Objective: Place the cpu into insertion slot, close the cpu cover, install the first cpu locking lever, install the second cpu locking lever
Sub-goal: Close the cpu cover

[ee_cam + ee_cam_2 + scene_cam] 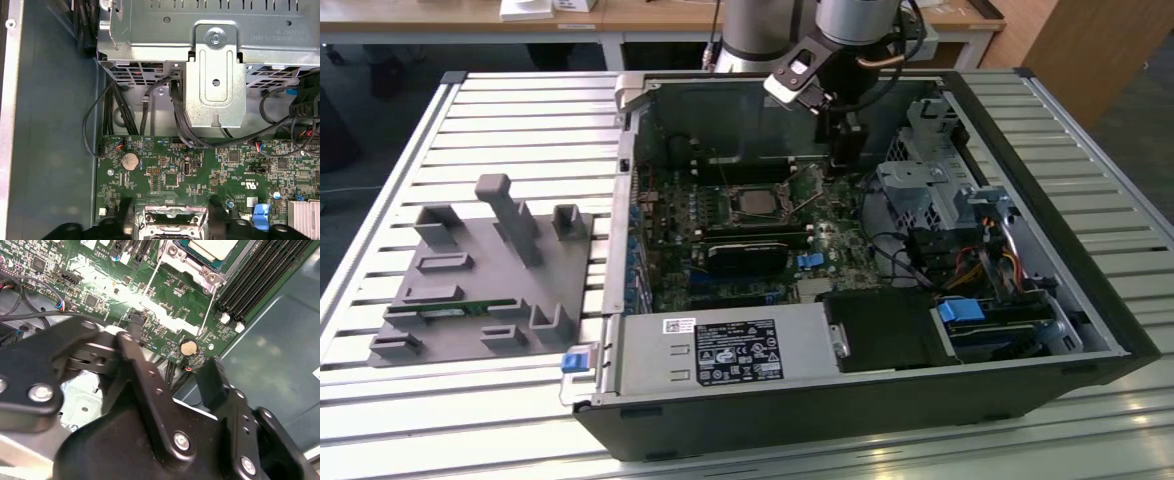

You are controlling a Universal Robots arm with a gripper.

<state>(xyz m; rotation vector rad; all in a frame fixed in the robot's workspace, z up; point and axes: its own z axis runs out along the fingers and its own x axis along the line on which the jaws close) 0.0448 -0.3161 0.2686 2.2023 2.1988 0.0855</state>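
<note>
The cpu (754,203) lies with its silver face up in the insertion slot (726,206) on the green board inside the open computer case. Around the cpu (210,246) lies the silvery cpu cover (192,266), and two thin wire levers (153,280) stick out from that end of the socket. My gripper (843,152) hangs over the board just to the exterior view's right of the socket. It is open, with nothing between its black fingers (122,210). In the first wrist view the cover's edge (175,214) lies between the fingertips of the gripper (169,210).
A metal drive cage (215,75) and black cables (112,115) crowd the case near the gripper. A coin battery (130,160) sits on the board. Long memory slots (260,280) run beside the socket. A grey fixture (480,270) stands on the slatted table outside the case.
</note>
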